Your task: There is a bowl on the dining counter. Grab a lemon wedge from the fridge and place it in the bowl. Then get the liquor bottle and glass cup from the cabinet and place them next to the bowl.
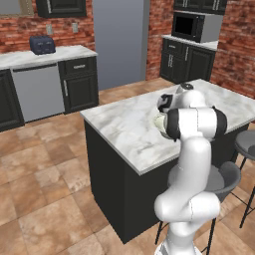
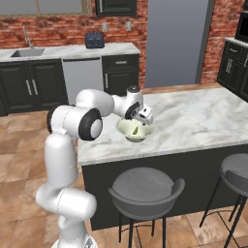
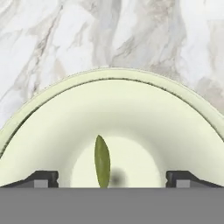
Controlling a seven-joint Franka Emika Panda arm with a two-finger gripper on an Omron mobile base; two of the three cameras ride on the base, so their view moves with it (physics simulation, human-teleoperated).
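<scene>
marble-topped island counter (image 2: pixel 203 121) filling the middle of both base views, dark cabinet body beneath, pale veined top. behind it, a brick back wall with dark lower cabinets, a steel dishwasher (image 1: pixel 37 92) and a dark toaster (image 1: pixel 42 45) on the far worktop; a black microwave (image 1: pixel 191 26) at 1 o'clock in the left base view. sink (image 2: pixel 26 52) at 10 o'clock in the right base view. two grey stools: one (image 2: pixel 144 190) tucked under the counter's near edge at 6 o'clock of the right base view, another (image 2: pixel 236 174) at 4 o'clock.

white arm bent over the counter's near edge, wrist tipped down above a pale green bowl (image 2: pixel 137 130). bowl resting upright on the counter near that edge, at the centre of the right base view; in the left base view mostly hidden behind the forearm, just a sliver of rim (image 1: pixel 159 122) showing.

gripper (image 3: pixel 112 178) hanging directly over the bowl, fingers spread wide, tips (image 3: pixel 43 178) at 7 and 5 o'clock of the hand view, nothing pinched between them.

lemon wedge (image 3: pixel 102 161) lying inside the bowl on its floor, seen edge-on as a thin olive-yellow sliver at 6 o'clock of the hand view, between the two finger tips and touching neither; also a small yellowish shape (image 2: pixel 137 130) inside the bowl in the right base view.
</scene>
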